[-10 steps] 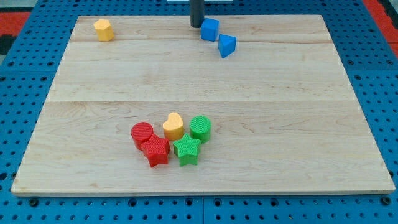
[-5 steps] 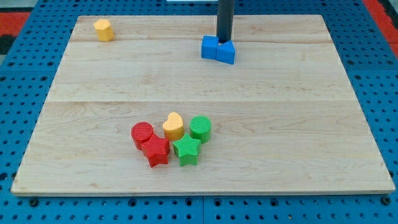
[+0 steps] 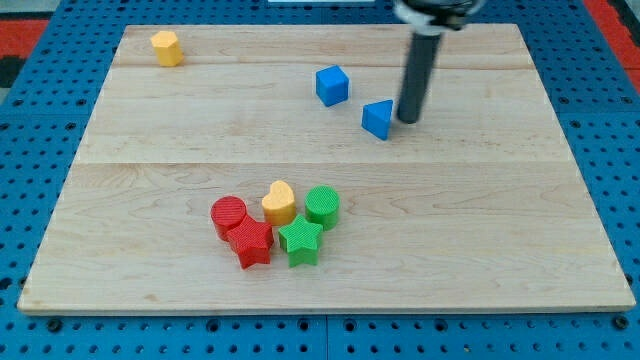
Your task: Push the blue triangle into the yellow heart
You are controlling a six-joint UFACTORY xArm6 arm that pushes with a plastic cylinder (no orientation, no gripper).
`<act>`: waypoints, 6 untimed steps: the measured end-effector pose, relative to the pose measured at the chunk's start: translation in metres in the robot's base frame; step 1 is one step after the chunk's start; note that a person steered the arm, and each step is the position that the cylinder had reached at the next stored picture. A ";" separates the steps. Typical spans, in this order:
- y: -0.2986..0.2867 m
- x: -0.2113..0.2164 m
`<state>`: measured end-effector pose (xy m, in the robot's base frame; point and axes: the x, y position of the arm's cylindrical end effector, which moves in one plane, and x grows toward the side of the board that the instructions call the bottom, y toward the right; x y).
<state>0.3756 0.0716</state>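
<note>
camera view: wooden board (image 3: 500, 250), grained planks
my tip (image 3: 407, 121): just right of smooth blue triangle (image 3: 378, 119)
yellow heart (image 3: 279, 203): ribbed, clustered below
grasp: none, plain rod

Rod's upper part cut off at view's top & blurred; red star (image 3: 252, 243) hides part of red cylinder (image 3: 228, 214).

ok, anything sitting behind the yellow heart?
Nothing close behind the yellow heart, just bare board. Far beyond sit the blue triangle, with my tip at its right, and the blue cube. Nothing looks hidden.
</note>
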 end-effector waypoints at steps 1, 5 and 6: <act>-0.110 0.012; -0.181 0.003; -0.156 0.027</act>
<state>0.4024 -0.0843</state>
